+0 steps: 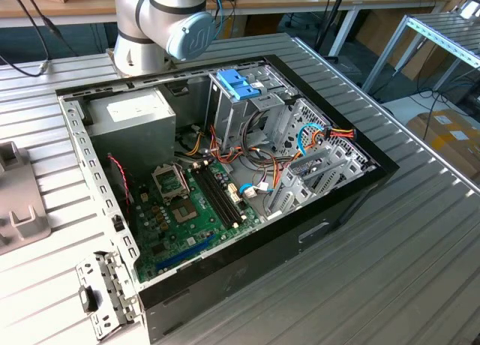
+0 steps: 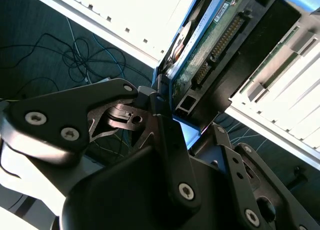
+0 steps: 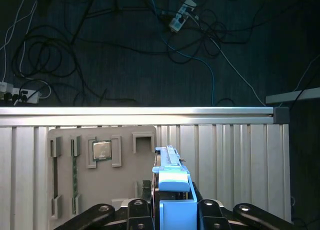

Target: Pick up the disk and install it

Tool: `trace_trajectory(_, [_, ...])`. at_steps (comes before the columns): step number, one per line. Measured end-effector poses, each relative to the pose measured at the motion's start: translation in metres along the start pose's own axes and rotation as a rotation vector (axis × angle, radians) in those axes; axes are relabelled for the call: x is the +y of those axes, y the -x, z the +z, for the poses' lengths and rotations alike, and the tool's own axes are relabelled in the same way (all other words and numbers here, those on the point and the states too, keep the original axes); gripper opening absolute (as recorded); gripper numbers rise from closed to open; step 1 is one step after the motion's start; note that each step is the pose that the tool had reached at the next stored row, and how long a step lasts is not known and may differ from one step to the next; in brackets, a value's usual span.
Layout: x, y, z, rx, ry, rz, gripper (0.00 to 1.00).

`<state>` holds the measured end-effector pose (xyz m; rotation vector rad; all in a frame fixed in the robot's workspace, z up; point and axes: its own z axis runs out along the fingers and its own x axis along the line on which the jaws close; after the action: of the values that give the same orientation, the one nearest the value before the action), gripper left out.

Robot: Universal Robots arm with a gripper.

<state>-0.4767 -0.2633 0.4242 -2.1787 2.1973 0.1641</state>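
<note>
In both wrist views my gripper (image 3: 175, 212) (image 2: 167, 112) is shut on the disk. In the first wrist view the disk (image 3: 171, 170) shows edge-on, with its light-blue side rail rising between the black fingers (image 3: 137, 210). In the second wrist view the disk (image 2: 207, 47) shows its green circuit-board underside and connector, with a blue rail along one edge. It hangs in the air above a ribbed aluminium table (image 3: 235, 155). The exterior view holds the open computer case (image 1: 225, 180) and its metal drive cage (image 1: 251, 105), topped by a fixed blue tab piece (image 1: 238, 82).
A grey parts tray (image 3: 100, 170) with a processor chip (image 3: 102, 150) and memory sticks lies on the table below the disk. The tray also appears at the exterior view's left (image 1: 19, 202). Inside the case are the motherboard (image 1: 184, 210), the power supply (image 1: 139, 116) and loose cables. The arm's base (image 1: 161, 22) stands behind the case.
</note>
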Motion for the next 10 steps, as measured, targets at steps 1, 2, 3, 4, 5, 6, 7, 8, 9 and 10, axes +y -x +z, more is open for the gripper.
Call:
trace_trajectory(1, [0.0,0.0,-0.0004,-0.0001,0.0,0.0,0.37])
trace_trajectory(2, [0.0001,0.0001,-0.0012,-0.0002,0.0001,0.0,0.37])
trace_trajectory(3, [0.0001,0.0002,-0.0021,-0.0003,0.0002,0.0,0.37])
trace_trajectory(4, [0.0001,0.0003,-0.0027,-0.0005,0.0,0.0,0.37])
trace_trajectory(5, [0.0001,0.0003,-0.0035,-0.0006,0.0,0.0,0.37])
trace_trajectory(6, [0.0002,0.0004,-0.0039,-0.0006,0.0001,0.0,0.37])
trace_trajectory(7, [0.0002,0.0004,-0.0043,-0.0008,0.0,0.0,0.37])
trace_trajectory(8, [0.0002,0.0005,-0.0051,-0.0009,0.0,0.0,0.37])
trace_trajectory(9, [0.0003,0.0007,-0.0063,-0.001,0.0,0.0,0.37])
trace_trajectory(10, [0.0003,0.0008,-0.0073,-0.0012,0.0001,0.0,0.37])
